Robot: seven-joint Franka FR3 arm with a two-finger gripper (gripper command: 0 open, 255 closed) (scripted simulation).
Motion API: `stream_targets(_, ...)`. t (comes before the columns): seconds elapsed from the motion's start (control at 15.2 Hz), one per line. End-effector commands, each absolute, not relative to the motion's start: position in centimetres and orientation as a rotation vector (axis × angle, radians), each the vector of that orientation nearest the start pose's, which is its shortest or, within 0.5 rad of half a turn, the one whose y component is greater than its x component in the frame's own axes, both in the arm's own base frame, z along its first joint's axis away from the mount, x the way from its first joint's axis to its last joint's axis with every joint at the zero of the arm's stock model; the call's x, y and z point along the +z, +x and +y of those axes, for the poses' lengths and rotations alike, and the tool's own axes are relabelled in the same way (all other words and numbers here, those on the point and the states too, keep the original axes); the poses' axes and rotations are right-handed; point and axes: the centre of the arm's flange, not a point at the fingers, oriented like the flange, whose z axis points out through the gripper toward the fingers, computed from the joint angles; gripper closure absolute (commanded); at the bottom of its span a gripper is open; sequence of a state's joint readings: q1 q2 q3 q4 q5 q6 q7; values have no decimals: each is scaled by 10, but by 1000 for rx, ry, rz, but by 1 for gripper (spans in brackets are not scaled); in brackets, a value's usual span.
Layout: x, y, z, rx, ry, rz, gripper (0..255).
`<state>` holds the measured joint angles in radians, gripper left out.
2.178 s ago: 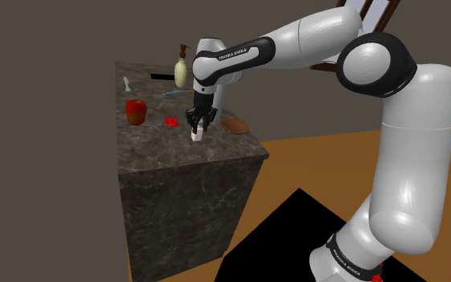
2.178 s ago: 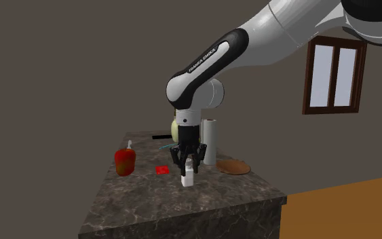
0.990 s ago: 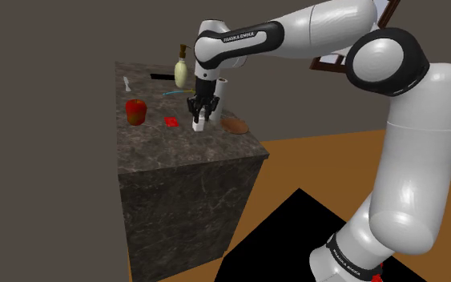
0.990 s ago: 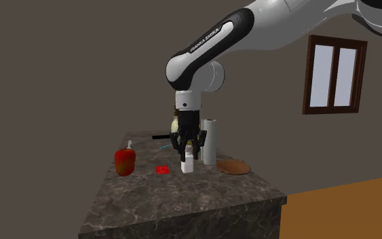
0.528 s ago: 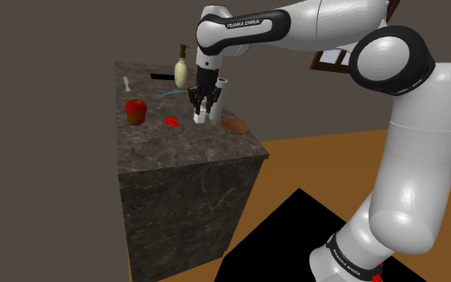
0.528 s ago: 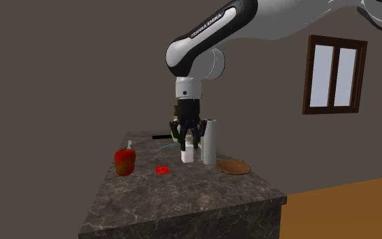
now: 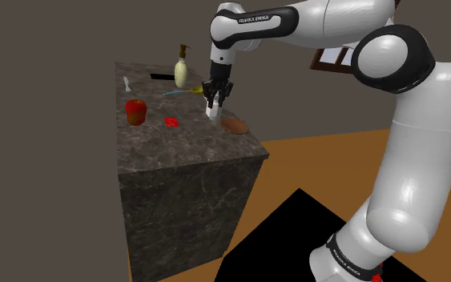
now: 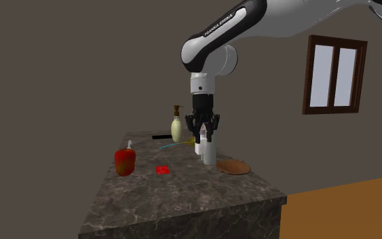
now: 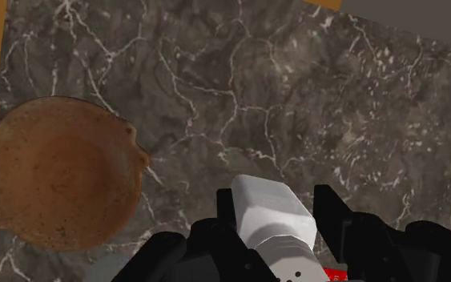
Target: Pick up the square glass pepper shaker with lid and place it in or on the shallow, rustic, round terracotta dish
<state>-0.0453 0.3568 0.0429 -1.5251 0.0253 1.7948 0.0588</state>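
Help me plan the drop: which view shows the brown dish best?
The wrist view: it looks down on the dish, showing its round rim and shallow hollow. The shoulder view shows a small flat oval near the counter's edge; the second exterior view, a low brown sliver nearly edge-on.

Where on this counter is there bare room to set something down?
The near end of the counter, in front of the red pepper and the brown dish, is bare. The far end is crowded: soap bottle, gripper holding white shaker.
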Motion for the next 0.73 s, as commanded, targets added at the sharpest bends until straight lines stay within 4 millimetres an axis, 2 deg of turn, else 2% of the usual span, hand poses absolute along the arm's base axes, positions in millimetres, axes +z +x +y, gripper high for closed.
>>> stream_targets(0.0,449,652,-33,136,-3099,107,255)
stream_targets(0.66,459,644,-168,136,-3099,107,255)
